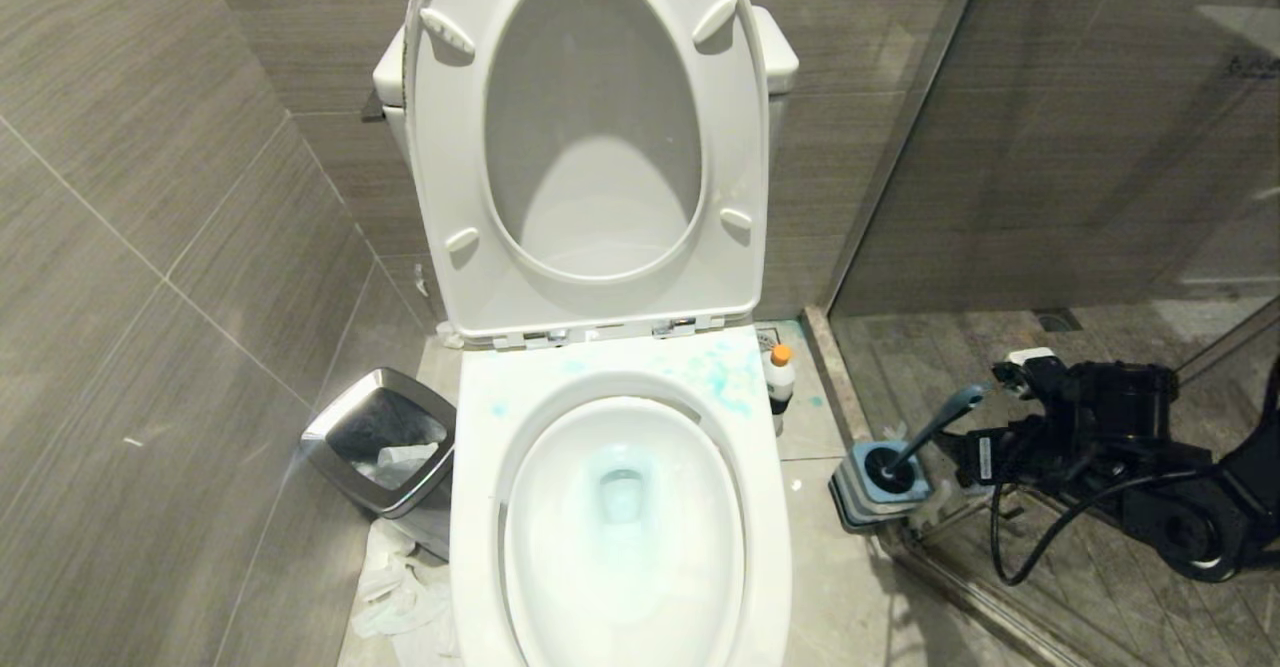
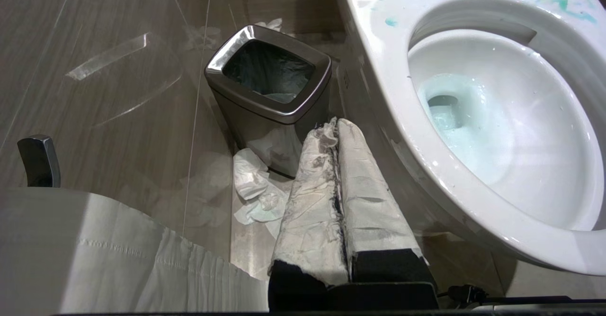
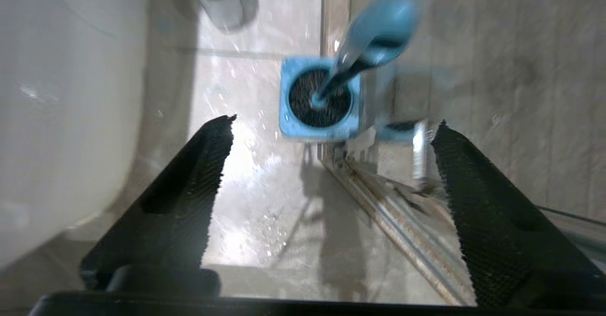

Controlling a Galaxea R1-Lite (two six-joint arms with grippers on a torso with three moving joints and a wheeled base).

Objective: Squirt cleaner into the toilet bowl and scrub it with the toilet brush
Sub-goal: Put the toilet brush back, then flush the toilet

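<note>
Right now your right hand [image 3: 331, 131] is wide open w/ nothing in it, hanging just to the right of the toilet brush [image 1: 925, 437], which sits head-down in its square blue holder [image 1: 880, 487] on the floor by the shower track. Handle leans toward the hand; in the right wrist view its rounded tip is beyond the fingers [image 3: 189, 183], not between them. Left hand [image 2: 338, 131] is shut, empty, its paper-wrapped fingers pointing at the floor between the waste bin [image 2: 270, 88] and the toilet bowl [image 1: 620, 507]; it looks parked.

Cleaner [image 1: 780, 377] stands upright on the floor just beside the bowl's rear right corner. Teal liquid is already in the bowl's water and spattered on the rear rim, so squirting looks done. Scrubbing can't be confirmed; going by the task, I'd say the brush pickup is next.

Risks if you go for the brush:
- Handle is slim & tilted. Close off-centre and it'll slip or pivot out of the fingers.
- Holder sits right at the shower track's edge. Push sideways on the handle and the holder could tip or slide off.
- Lift at an angle and the bristle head may drag the holder up w/ it.
- Swing toward the bowl passes near the cleaner; too low and you knock it over.
- Floor looks wet, so expect drips.
</note>
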